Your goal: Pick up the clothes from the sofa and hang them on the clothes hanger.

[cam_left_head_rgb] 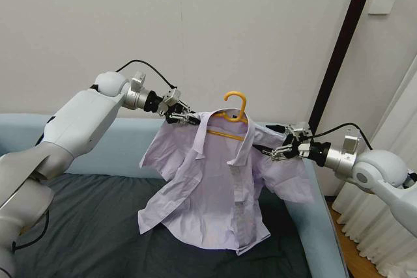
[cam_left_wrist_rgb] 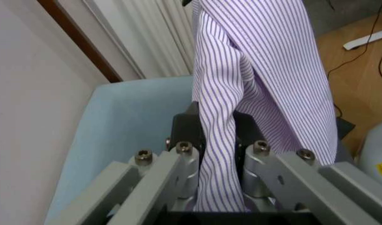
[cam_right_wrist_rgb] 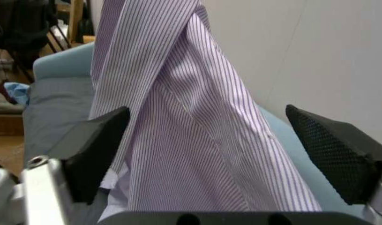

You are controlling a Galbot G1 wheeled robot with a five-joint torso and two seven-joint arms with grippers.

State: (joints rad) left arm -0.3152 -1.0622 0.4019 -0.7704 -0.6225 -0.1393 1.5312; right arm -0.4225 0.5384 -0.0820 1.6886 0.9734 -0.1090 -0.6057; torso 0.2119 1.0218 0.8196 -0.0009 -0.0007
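1. Nearest in the head view, at 6 o'clock, the dark seat cushion point(cam_left_head_rgb: 78, 226) of the pale blue sofa point(cam_left_head_rgb: 98, 151) lies under everything. I cannot tell whether the garment's hem brushes it or hangs just clear.
2. Above it hangs the striped shirt point(cam_left_head_rgb: 221, 193), lifted off the sofa and spread front-on. Its shoulder line, the long axis here, runs from about 10 o'clock down to about 4 o'clock.
3. The right gripper point(cam_left_head_rgb: 268, 152) sits at the 3 o'clock end of that line, at the shoulder and sleeve. Its jaws are wide apart: in the right wrist view the dark pads point(cam_right_wrist_rgb: 331, 150) stand on either side of a fold of cloth without touching it. The fabric already lies between them, so I judge this the nearer arm for the next grasp, needing only to shut.
4. The left gripper point(cam_left_head_rgb: 186, 119) is at the 10 o'clock end, its jaws clamped on a pinch of shoulder fabric; it seems to carry the weight.
5. Between the two, at 12 o'clock, the yellow hanger point(cam_left_head_rgb: 245, 109) sits inside the collar with its hook standing up free.
6. Farthest off, at 2 o'clock, a dark post point(cam_left_head_rgb: 344, 43) leans against the wall; whether it belongs to a rack I cannot tell.
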